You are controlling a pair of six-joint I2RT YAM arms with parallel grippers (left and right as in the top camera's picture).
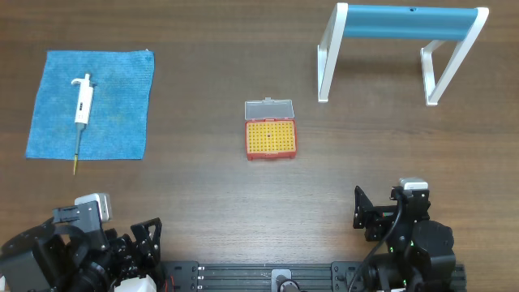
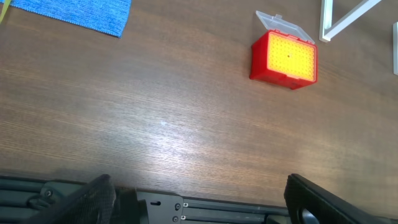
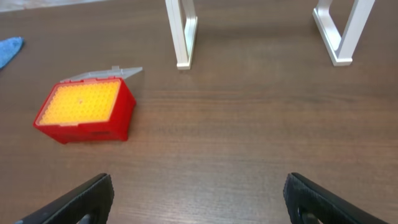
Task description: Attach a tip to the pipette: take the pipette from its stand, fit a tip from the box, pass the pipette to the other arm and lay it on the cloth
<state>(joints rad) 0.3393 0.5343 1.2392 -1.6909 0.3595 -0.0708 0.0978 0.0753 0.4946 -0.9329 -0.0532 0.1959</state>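
Left gripper and right gripper rest spread apart, while the slim white plastic pipette lies on the blue cloth, likely light and stiff, best held mid-body, off its fragile yellow tip.

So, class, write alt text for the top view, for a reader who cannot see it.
A white pipette with a yellow tip lies on a blue cloth at the left of a wooden table. An open red tip box sits mid-table, an empty stand at upper right, the left arm and right arm along the bottom edge.
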